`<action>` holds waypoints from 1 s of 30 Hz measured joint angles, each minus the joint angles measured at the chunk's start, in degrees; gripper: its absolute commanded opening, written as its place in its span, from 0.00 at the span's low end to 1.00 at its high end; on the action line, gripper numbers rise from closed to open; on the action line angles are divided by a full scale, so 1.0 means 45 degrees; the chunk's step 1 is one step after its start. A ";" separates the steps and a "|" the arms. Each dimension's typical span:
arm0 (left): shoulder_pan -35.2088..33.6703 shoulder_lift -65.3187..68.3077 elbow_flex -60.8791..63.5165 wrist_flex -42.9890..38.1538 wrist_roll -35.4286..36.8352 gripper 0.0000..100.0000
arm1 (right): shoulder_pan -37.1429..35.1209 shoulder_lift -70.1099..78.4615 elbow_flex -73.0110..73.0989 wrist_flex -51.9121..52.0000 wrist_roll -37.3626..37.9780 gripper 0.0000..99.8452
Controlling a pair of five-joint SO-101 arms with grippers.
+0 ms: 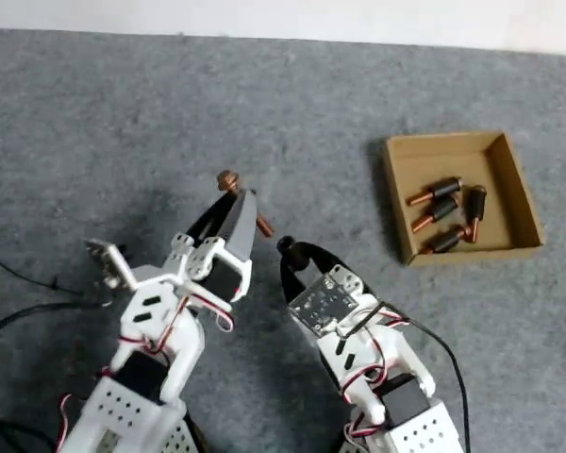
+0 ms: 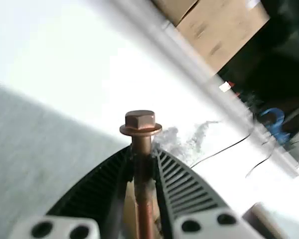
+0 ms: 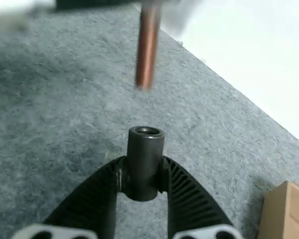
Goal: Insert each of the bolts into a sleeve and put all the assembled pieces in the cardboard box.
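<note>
Grey carpet (image 1: 151, 104) covers the whole work surface, with a white strip of wall (image 1: 358, 14) along 12 o'clock in the high view. At 3 o'clock sits the cardboard box (image 1: 443, 140), with four assembled pieces (image 1: 435, 211) lying inside. Near centre, the left gripper (image 2: 143, 152) is clamped on a copper bolt (image 2: 140, 124), its tip pointing toward 4 o'clock. Just beyond that tip, the right gripper (image 3: 143, 167) pinches a black sleeve (image 3: 145, 149), whose open bore faces the bolt without touching it.

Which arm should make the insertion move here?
Left, probably: the left tool grips the copper-coloured hex-head bolt, whose free end sits just short of the open black cylindrical sleeve in the right tool.
</note>
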 measured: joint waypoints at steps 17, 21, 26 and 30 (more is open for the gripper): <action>0.1192 -0.3009 0.0039 0.2774 0.0020 0.01 | 0.0000 0.0000 0.0000 0.0000 0.0000 0.00; 0.1192 -0.3009 0.0039 0.3419 0.0020 0.01 | 0.0000 0.0000 0.0000 -0.0332 0.0000 0.00; 0.1192 -0.3009 0.0039 0.3673 0.0020 0.01 | 0.0000 0.0000 0.0000 -0.0918 0.0000 0.00; 0.1192 -0.3009 0.0039 0.3673 0.0020 0.01 | -0.0020 0.0000 0.0000 -0.0957 0.0000 0.00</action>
